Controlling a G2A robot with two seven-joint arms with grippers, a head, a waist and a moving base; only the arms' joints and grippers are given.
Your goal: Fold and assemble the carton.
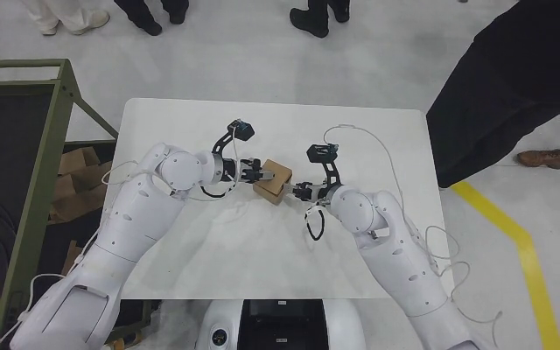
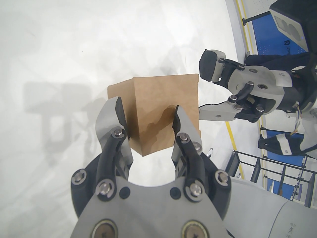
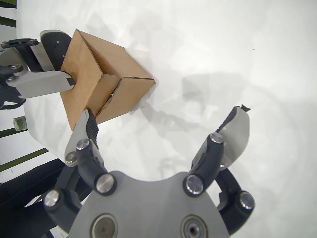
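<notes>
1. The carton [image 1: 275, 179] sits near the middle of your white surface [image 1: 175, 254], between the two hands. It is a small box of plain brown cardboard with sharp creases. The right wrist view shows its near end [image 3: 106, 82] partly folded: two flaps are turned inward and meet at a ragged seam, and one broad panel stands out past them.

2. Your left hand [image 2: 148, 107] is closed on the carton. It straddles one vertical corner [image 2: 163, 110], with a ribbed black pad against each adjoining face. In the right wrist view the same hand [image 3: 59, 68] pinches the broad panel, one finger [image 3: 53, 48] behind it and the other in front.

3. The left arm comes in low from its side, forearm roughly level with the surface, and the hand [image 1: 254, 172] points across at the carton.

4. Your right hand [image 3: 163, 112] is spread wide and grips nothing. One fingertip [image 3: 88, 118] touches the lower edge of the outstanding panel, and the other stands well clear over bare surface.

5. In the top view the right hand [image 1: 300, 189] sits just beside the carton, facing the left one. The left wrist view shows it [image 2: 208, 87] with its grey, black-padded fingers apart.

6. Beside the surface on the left stands a green-framed cart [image 1: 52, 96] with loose cardboard pieces [image 1: 74, 179].
</notes>
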